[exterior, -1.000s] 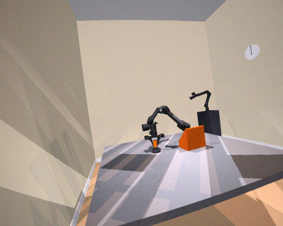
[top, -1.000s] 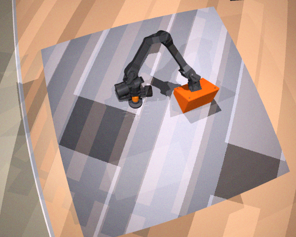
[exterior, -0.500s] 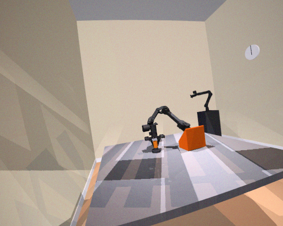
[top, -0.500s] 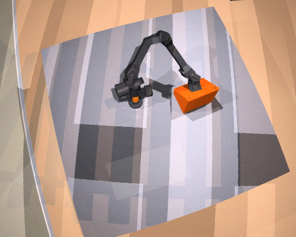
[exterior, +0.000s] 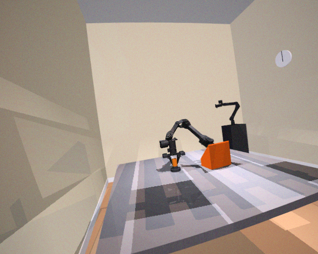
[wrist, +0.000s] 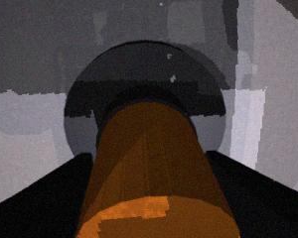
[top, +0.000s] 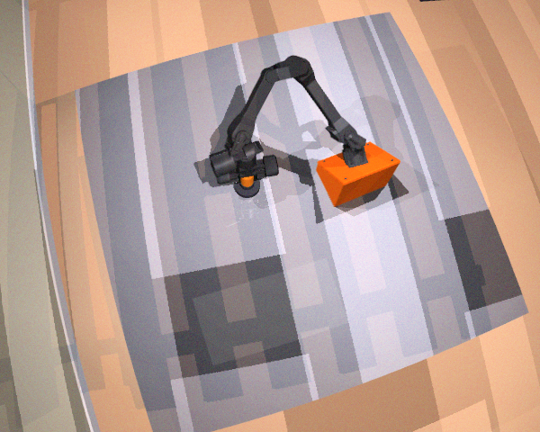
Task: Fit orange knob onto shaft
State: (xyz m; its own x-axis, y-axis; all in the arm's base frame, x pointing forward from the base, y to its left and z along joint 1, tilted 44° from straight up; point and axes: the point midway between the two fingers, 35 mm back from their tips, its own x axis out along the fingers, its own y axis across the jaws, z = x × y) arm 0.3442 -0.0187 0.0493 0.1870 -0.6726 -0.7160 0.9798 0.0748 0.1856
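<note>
The orange knob (top: 247, 182) (exterior: 174, 163) (wrist: 151, 174) stands upright over the middle of the round dark pedestal (top: 247, 193) (exterior: 175, 170) (wrist: 145, 59). No clear gap shows between the knob's lower end and the pedestal in the exterior view. The silver shaft and the knob's hole are hidden. My gripper (top: 247, 178) (exterior: 174, 161) (wrist: 148, 163) points down around the knob, one black finger on each side. The fingers are slightly open, with only a thin gap to the knob's sides in the wrist view.
The arm's orange base block (top: 363, 181) (exterior: 216, 155) stands on the patterned table to the right of the pedestal. Another small dark arm on a black stand (exterior: 235, 137) is in the background. Dark shadow patches lie across the table.
</note>
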